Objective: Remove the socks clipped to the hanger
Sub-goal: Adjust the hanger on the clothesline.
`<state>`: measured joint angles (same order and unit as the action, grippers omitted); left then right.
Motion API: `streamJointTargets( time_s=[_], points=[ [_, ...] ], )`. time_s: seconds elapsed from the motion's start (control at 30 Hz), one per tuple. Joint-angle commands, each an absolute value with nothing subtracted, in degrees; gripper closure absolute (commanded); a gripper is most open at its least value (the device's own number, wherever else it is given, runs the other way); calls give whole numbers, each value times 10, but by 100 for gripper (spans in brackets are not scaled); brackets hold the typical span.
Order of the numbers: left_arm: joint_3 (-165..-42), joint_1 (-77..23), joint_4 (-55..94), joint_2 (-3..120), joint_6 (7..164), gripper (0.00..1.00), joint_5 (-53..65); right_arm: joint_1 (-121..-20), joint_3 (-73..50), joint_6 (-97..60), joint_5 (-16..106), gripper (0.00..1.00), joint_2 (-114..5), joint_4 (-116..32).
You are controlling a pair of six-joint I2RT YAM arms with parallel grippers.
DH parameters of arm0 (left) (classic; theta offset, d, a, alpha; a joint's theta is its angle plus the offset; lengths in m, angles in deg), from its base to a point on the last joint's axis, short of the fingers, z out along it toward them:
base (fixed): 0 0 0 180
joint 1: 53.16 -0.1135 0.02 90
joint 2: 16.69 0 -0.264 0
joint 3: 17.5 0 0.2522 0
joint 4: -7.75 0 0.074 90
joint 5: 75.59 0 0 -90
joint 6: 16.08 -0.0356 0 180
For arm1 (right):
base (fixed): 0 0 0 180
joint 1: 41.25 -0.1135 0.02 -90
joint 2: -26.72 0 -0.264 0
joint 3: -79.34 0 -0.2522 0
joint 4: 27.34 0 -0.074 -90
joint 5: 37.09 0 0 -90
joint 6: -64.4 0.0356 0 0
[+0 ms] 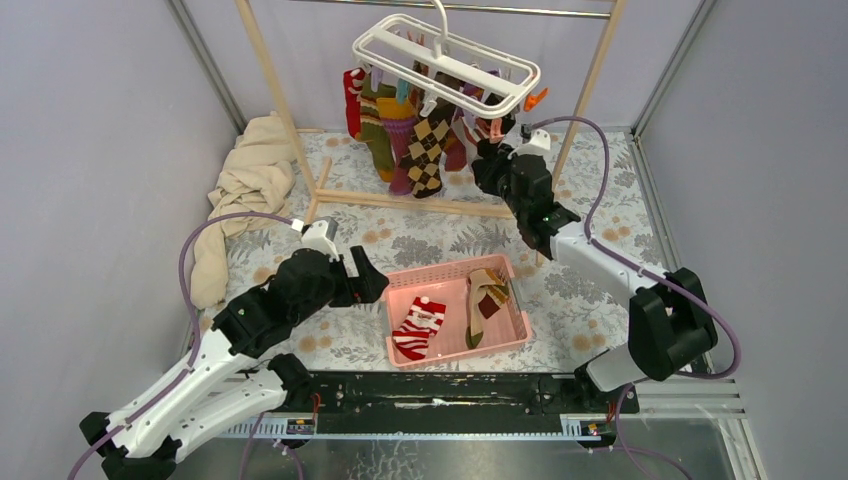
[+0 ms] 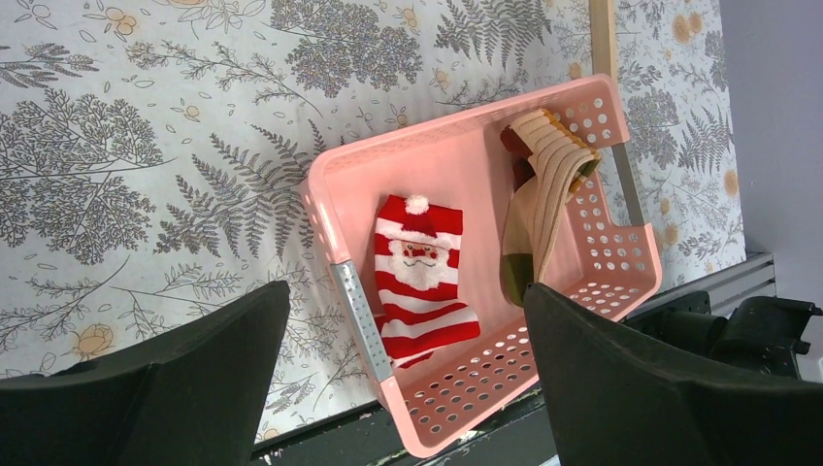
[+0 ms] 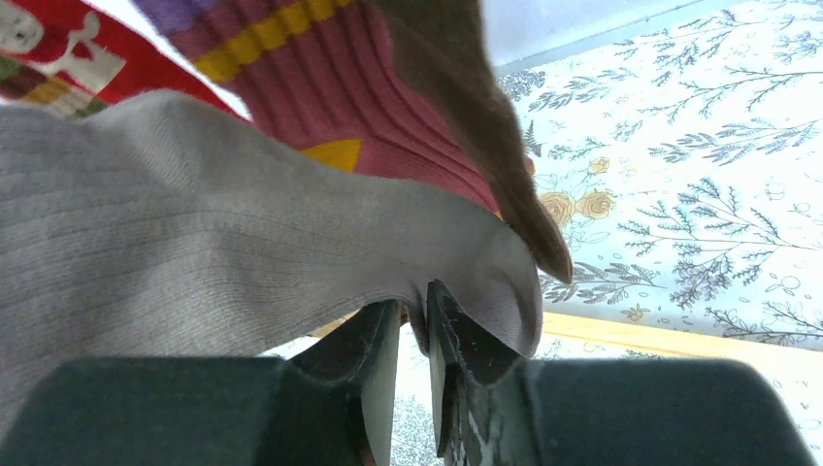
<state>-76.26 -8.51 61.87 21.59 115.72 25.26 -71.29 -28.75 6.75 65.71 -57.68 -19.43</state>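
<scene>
The socks [image 1: 415, 135] hung in a bunch from the hanger [image 1: 450, 55], clipped at the cuffs with toes down, over the far side of the tabletop [image 1: 420, 235]. The hanger hooked onto the rail [image 1: 520, 10] of a wooden frame, which put the bunch within my reach.

My right gripper [image 3: 412, 325] was at the right end of the bunch. Its fingers [image 3: 374, 354] were drawn nearly together, pinching the lower edge of a grey sock [image 3: 223, 233], with a pink sock [image 3: 369, 107] hanging beside it. I judged that this low hold suited a downward pull out of the clip.

A Santa sock [image 2: 422, 282] and a beige sock [image 2: 543, 184] lay in the basket [image 2: 325, 218] near the arm bases, so the job looked partly done. My left gripper [image 1: 365, 275] hovered beside the basket, fingers spread wide and holding nothing.
</scene>
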Motion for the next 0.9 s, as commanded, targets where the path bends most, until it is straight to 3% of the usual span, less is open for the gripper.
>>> streamJointTargets(
  time_s=[0.0, 0.57, 0.87],
  points=[
    [-777, -83, 586, 217, 1165, 1, 250, -672, -239, 108, 545, 77, -602, -191],
    [-797, -83, 577, 257, 1155, 2, 246, -586, -152, 142, 406, 78, -673, -206],
    [-801, -83, 578, 258, 1157, 2, 245, -569, -25, 167, 344, 78, -756, -250]
  ],
)
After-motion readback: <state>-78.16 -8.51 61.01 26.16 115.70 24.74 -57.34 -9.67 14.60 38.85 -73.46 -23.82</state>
